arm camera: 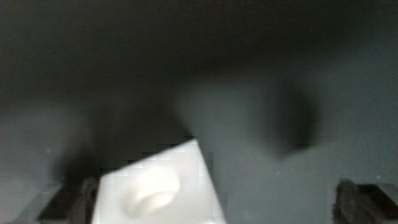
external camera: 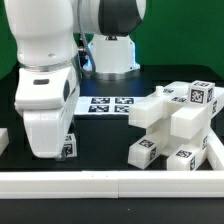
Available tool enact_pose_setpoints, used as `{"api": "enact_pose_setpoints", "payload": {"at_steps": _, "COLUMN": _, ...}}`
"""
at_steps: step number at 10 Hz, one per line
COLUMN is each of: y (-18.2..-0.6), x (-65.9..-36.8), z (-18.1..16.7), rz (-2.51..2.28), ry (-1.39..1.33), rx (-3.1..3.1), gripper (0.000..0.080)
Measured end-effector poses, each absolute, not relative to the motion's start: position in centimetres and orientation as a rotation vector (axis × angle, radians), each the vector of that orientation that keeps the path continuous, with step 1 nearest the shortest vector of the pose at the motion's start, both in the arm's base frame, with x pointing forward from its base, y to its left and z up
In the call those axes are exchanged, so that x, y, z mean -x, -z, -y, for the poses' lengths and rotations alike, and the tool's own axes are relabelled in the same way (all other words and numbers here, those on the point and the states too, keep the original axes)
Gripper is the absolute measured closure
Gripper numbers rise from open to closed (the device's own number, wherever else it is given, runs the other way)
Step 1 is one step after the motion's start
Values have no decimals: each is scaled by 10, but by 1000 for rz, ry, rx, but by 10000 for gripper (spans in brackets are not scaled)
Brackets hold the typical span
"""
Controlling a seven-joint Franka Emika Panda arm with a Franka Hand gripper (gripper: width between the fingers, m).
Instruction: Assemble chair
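Observation:
The white tagged chair is mostly put together. Its joined parts stand as one body at the exterior view's right. My arm's hand (external camera: 46, 128) is lowered to the table at the exterior view's left, with a small tagged piece (external camera: 68, 148) right beside it. In the wrist view, which is blurred, my gripper (arm camera: 222, 205) is open, with its dark fingers (arm camera: 71, 200) far apart. A white piece with a round hole (arm camera: 151, 190) lies between them, close to one finger and clear of the other.
The marker board (external camera: 110, 104) lies flat behind the middle of the table. A long white border rail (external camera: 110, 183) runs along the front. Another white part (external camera: 3, 140) shows at the left edge. The arm's base stands at the back.

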State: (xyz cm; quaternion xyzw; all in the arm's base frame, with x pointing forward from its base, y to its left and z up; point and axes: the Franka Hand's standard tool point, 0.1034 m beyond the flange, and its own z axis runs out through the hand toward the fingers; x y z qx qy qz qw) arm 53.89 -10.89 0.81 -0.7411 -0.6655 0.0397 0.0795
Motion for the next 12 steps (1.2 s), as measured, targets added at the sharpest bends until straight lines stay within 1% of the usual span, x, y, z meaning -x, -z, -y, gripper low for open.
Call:
{"api": "enact_pose_setpoints", "payload": {"at_steps": 1, "y": -8, "x": -539, "z": 109, "rz": 1990, "ry": -119, "rx": 2218, "gripper": 265}}
{"api": "enact_pose_setpoints", "payload": {"at_steps": 2, "y": -8, "x": -538, "z": 109, "rz": 1988, "ry": -120, "rx": 2219, "gripper": 401}}
{"api": "enact_pose_setpoints", "payload": {"at_steps": 3, "y": -8, "x": -538, "z": 110, "rz": 1987, "ry": -120, "rx": 2220, "gripper": 518}}
{"api": "enact_pose_setpoints", "payload": {"at_steps": 5, "y": -9, "x": -539, "z": 112, "rz": 1967, "ry": -117, "rx": 2241, "gripper": 518}}
{"api": "enact_pose_setpoints", "payload": {"at_steps": 6, "y": -21, "x": -540, "z": 128, "rz": 1886, "ry": -103, "rx": 2331, "gripper": 518}}
{"api": "enact_pose_setpoints", "payload": {"at_steps": 7, "y": -33, "x": -533, "z": 149, "rz": 1800, "ry": -99, "rx": 2416, "gripper": 518}}
{"api": "enact_pose_setpoints", "payload": {"at_steps": 8, "y": -37, "x": -524, "z": 157, "rz": 1665, "ry": -96, "rx": 2525, "gripper": 518}}
{"api": "enact_pose_setpoints", "payload": {"at_steps": 9, "y": -38, "x": -514, "z": 160, "rz": 1513, "ry": -76, "rx": 2625, "gripper": 518}}
{"api": "enact_pose_setpoints", "payload": {"at_steps": 10, "y": -38, "x": -509, "z": 161, "rz": 1468, "ry": -81, "rx": 2647, "gripper": 518}}
{"api": "enact_pose_setpoints", "payload": {"at_steps": 12, "y": -37, "x": -510, "z": 160, "rz": 1282, "ry": -95, "rx": 2745, "gripper": 517}}
